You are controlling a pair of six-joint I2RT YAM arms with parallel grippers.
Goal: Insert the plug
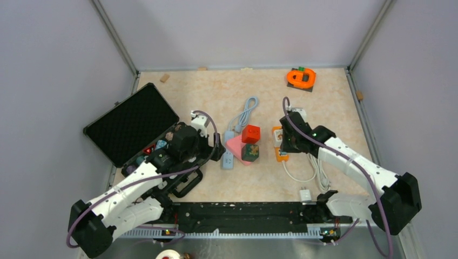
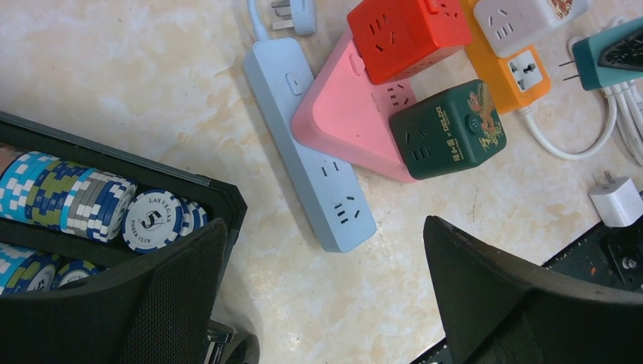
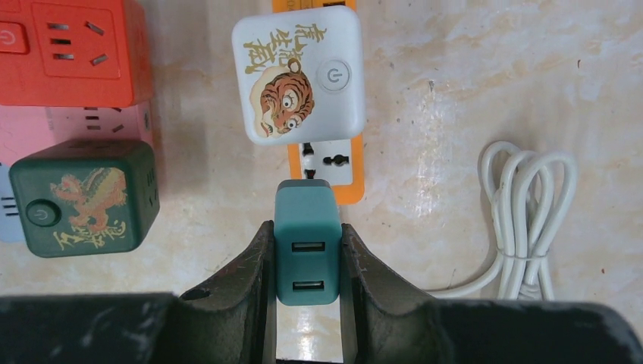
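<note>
On the right side of the marbled beige surface (image 1: 227, 86), the right gripper (image 3: 305, 227) has its fingers (image 3: 246, 265) closed tightly against both sides of a teal USB charger plug (image 3: 306, 243). The plug's two USB ports face the wrist camera. Its front end sits just beside the near end of an orange power strip (image 3: 326, 163), in line with the strip's open universal socket. From the left wrist view the plug's two metal prongs are bare, pointing toward the strip and not yet in it.

A white cube adapter with a tiger picture (image 3: 297, 74) sits on the far part of the orange strip, just beyond the open socket. To the left lie a red cube socket (image 3: 72, 49) and a dark green cube socket (image 3: 82, 199), both resting on a pink triangular power strip (image 2: 345, 114). A pale blue power strip (image 2: 315, 163) lies touching the pink one's left edge. A bundled white cable (image 3: 523, 220) lies to the right of the plug, and a small white charger (image 2: 618, 201) sits nearer the arms.

The left gripper (image 2: 324, 226) hovers with its fingers (image 2: 485, 280) spread wide, grasping nothing, above the near end of the blue strip. Beside it, an open black case (image 1: 132, 123) holds rows of poker chips (image 2: 91, 205).
</note>
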